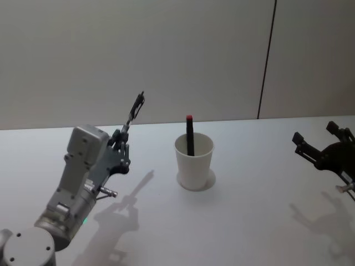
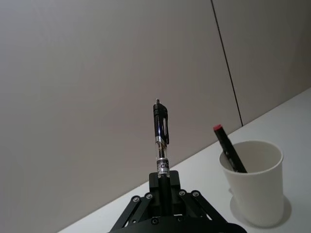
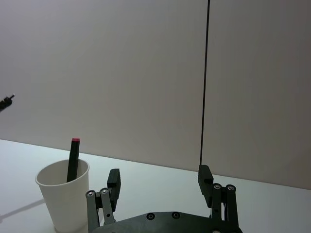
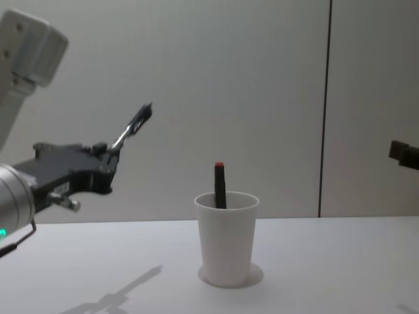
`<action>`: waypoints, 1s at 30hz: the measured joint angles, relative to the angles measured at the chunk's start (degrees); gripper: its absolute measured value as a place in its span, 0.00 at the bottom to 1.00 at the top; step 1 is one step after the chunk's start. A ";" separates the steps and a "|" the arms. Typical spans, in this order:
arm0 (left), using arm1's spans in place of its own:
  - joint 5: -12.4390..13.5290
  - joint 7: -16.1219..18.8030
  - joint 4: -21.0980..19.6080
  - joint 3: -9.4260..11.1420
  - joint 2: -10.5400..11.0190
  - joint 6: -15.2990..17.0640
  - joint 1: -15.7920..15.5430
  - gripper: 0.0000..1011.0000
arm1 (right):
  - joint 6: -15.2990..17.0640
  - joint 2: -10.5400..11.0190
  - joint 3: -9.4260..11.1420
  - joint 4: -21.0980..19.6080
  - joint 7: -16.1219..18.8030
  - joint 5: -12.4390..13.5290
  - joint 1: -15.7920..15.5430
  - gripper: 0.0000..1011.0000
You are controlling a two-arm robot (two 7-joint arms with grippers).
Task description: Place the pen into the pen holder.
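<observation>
From my head, my left gripper [image 1: 123, 134] grips the pen [image 1: 135, 111] aloft, left of the white cup [image 1: 194, 166], which holds a red-tipped marker [image 1: 189, 136]. My left wrist shows the pen pinched by one end; my right wrist shows my right gripper [image 3: 159, 177] spread wide near the white cup.

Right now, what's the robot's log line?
left gripper: shut on pen, raised beside pen holder | right gripper: open, idle | marker inside

A plain pale grey wall [image 1: 138, 55] is standing behind the white table [image 1: 249, 233]. A thin dark vertical seam [image 1: 267, 61] is dividing its panels, and light is casting soft shadows [image 1: 130, 202] across the tabletop.
</observation>
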 joint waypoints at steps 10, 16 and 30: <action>-3.00 -7.90 0.35 -0.87 0.95 -9.18 -0.78 0.13 | 0.00 0.00 0.00 0.00 0.00 0.00 0.00 0.99; -5.06 -12.10 0.67 -1.06 1.18 -12.55 -1.28 0.13 | 0.00 0.00 0.00 0.00 0.00 0.00 0.00 0.99; -9.76 -22.92 1.30 -0.51 0.56 -18.66 -2.78 0.13 | 0.00 0.00 0.00 0.00 0.00 0.00 0.00 0.99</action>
